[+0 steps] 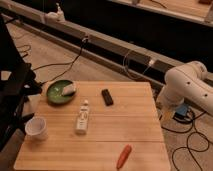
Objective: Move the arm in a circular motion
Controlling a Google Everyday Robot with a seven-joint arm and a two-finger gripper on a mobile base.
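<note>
Nearest, by the table's [137, 125] front edge, a carrot [124, 156] is seen lying at a slant. Further left a white cup [36, 127] is stood upright near the left edge. A small bottle [82, 119] is laid flat around the middle. Behind these, a green bowl [57, 94] with a pale lump in it is placed at the back left, and a dark block [107, 96] is set to its right, apart from the bottle.

The arm [187, 85] is found at the right of the view, beyond the table's right edge and off the wood. Its thick white segments, a joint and the gripper are shown. The gripper is at the arm's lower end, pointing down; whether it is open, closed or holding anything cannot be told.

As for progress, little can be read from one moment. No item on the table is touched or needed. The arm is judged to be somewhere along its sweep or not yet begun; which portion of the circle is done cannot be told. Cables [60, 64] are strewn over the floor behind.
</note>
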